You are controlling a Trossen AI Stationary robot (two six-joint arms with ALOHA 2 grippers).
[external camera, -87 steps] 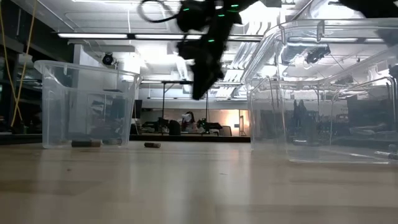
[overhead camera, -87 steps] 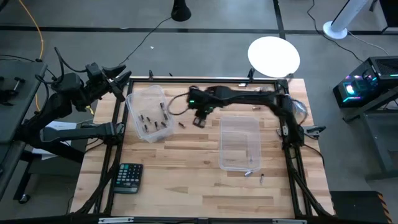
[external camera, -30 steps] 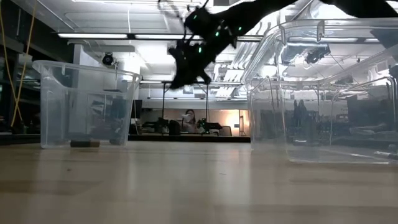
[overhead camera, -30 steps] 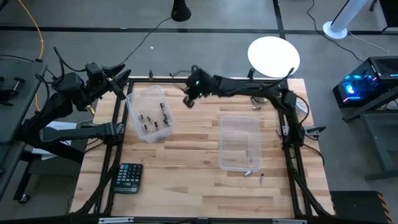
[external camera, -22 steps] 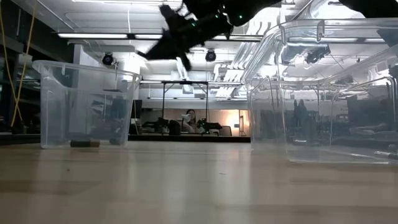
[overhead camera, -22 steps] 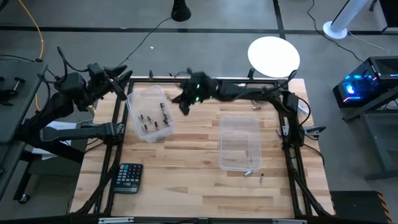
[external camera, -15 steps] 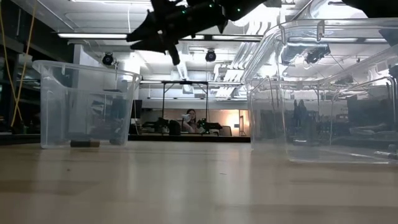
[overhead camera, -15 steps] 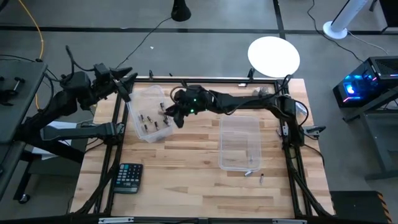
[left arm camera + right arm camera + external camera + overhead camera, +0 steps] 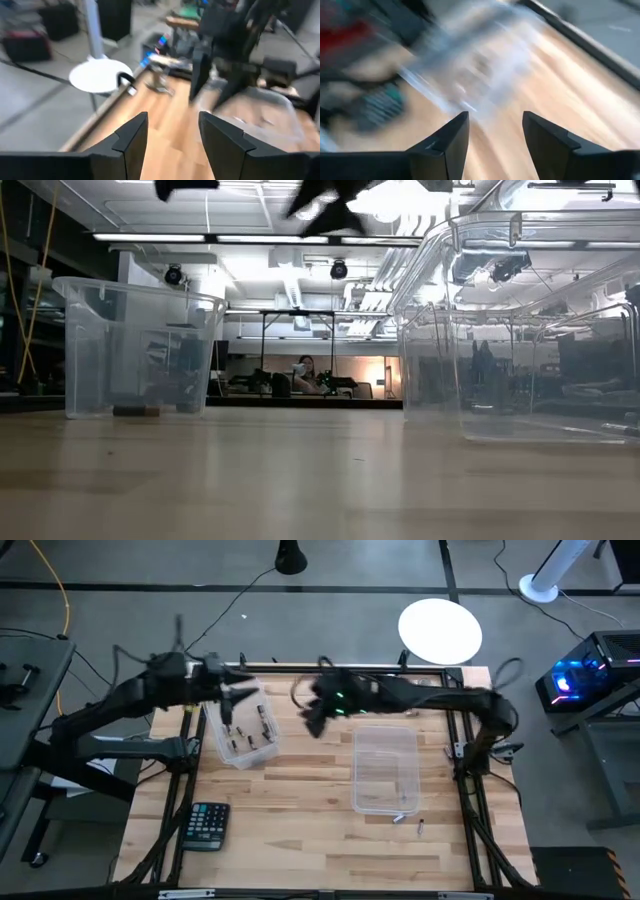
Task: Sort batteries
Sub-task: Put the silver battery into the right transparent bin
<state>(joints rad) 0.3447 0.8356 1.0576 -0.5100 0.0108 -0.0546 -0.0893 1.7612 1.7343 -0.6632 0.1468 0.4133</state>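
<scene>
Several small dark batteries (image 9: 245, 735) lie on the floor of the left clear bin (image 9: 215, 730); one shows through its wall in the low view (image 9: 135, 410). Two more batteries (image 9: 398, 820) lie on the wood by the near end of the right clear bin (image 9: 385, 735). My left gripper (image 9: 235, 702) hangs open above the left bin, and nothing sits between its fingers in the left wrist view (image 9: 172, 135). My right gripper (image 9: 312, 720) is open and empty (image 9: 495, 135), in the air between the two bins.
A black calculator (image 9: 207, 825) lies near the table's near left corner. In the low view both grippers (image 9: 330, 200) are high above the tabletop. Bare wood stretches between the bins and along the near edge. A person sits far back in the room (image 9: 303, 372).
My right gripper swung left to the left bin's right wall, then drew back toward the table's right and now hangs between the bins. My left arm swung in from beyond the table's far left corner to a place above the left bin.
</scene>
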